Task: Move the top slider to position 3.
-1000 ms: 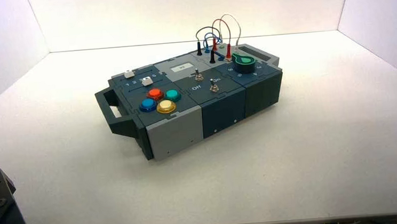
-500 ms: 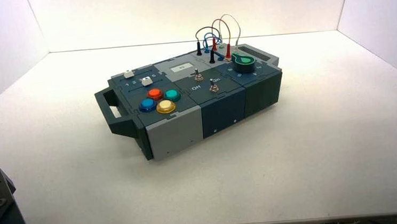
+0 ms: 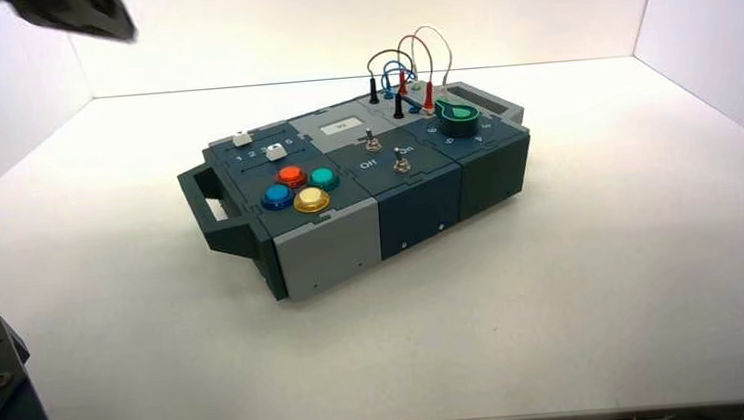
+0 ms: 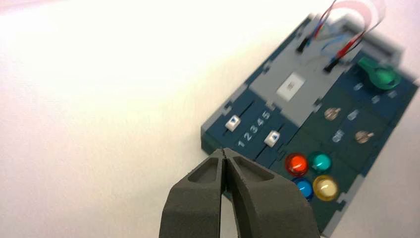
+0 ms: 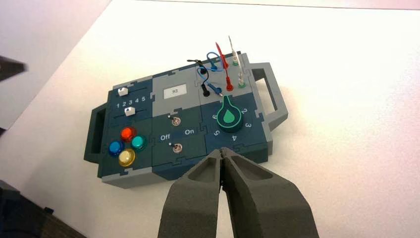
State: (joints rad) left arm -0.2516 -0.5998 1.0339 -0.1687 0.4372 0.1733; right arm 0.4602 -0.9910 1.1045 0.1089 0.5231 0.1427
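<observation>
Hovering over the white table (image 3: 556, 306), pale walls (image 3: 353, 21) around, I clench both: left gripper (image 4: 224, 151) toward ten o'clock, right gripper (image 5: 222, 151) four

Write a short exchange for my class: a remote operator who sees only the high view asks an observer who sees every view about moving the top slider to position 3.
Operator: I see the top slider, but can't judge its setting. Where is it?
Observer: In the right wrist view, the top slider sits about level with the printed 2, short of the 3.
Operator: A dark part shows at my picture's upper left. Is the left pincer open?
Observer: No. The left wrist view shows the left pincer with its fingertips together, touching neither slider.
</observation>
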